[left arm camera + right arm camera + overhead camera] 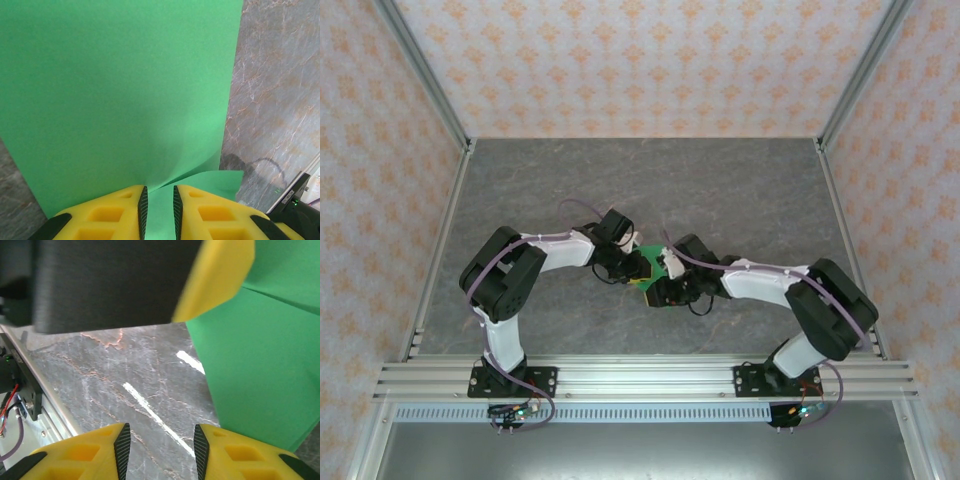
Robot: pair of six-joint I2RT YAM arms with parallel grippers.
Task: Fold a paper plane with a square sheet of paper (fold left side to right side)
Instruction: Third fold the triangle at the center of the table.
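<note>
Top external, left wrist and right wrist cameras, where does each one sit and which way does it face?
Top external: above and behind the arms, looking down on the grey marbled table; both arms show, left claw and right claw close together at the thin bright green sheet of paper.
Left wrist: on the left arm, facing along its yellow fingers onto the sheet.
Right wrist: on the right arm, facing past its open claw at table, sheet on the right.
Shared: both wrist views show sheet and table.
</note>
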